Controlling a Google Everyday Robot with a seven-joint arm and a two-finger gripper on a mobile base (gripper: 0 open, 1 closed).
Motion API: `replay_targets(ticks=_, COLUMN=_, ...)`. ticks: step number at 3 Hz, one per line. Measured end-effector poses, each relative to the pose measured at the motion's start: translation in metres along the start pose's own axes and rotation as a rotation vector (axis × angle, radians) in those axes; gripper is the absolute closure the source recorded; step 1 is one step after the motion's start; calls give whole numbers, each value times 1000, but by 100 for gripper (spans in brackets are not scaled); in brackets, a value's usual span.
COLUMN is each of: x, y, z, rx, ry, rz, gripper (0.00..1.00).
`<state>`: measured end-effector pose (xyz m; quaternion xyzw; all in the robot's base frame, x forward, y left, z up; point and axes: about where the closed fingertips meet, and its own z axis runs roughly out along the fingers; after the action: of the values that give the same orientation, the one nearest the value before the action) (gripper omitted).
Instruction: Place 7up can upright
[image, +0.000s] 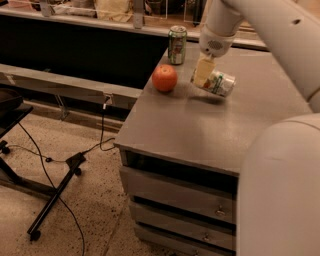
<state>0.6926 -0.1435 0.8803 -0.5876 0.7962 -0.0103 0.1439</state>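
The 7up can, white-silver with green and red marks, lies on its side and is tilted, its silver end pointing right. It is slightly off the grey table top, with a shadow under it. My gripper reaches down from above and is shut on the can's left end. One cream finger shows in front of the can; the other is hidden behind it.
An orange fruit sits just left of the can. A darker green can stands upright behind it near the table's back edge. My arm spans the upper right. The table's left edge drops to a floor with cables and a stand.
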Motion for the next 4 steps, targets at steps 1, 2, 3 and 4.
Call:
replay_targets(ticks=1, x=20, y=11, z=-60, rx=63, ry=-137, rz=-9, gripper=100)
replay_targets(ticks=2, x=37, y=28, z=-115, rx=122, ry=-227, rz=-29, gripper=100)
replay_targets(ticks=3, x=47, y=38, z=-150, rx=166, ry=-377, rz=-81, gripper=100)
replay_targets(ticks=4, x=56, y=53, z=-166, rx=159, ry=-469, rz=-119, gripper=100)
